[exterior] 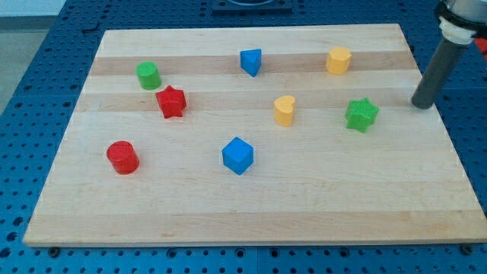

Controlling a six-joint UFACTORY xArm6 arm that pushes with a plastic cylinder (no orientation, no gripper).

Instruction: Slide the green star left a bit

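Note:
The green star lies on the wooden board at the view's right. My tip rests on the board to the right of the green star and a little above it, apart from it by about one block's width. The dark rod rises from the tip toward the view's top right corner. No block touches the tip.
A yellow heart lies left of the green star. A yellow block and a blue block sit near the top. A blue cube, red star, green cylinder and red cylinder lie further left.

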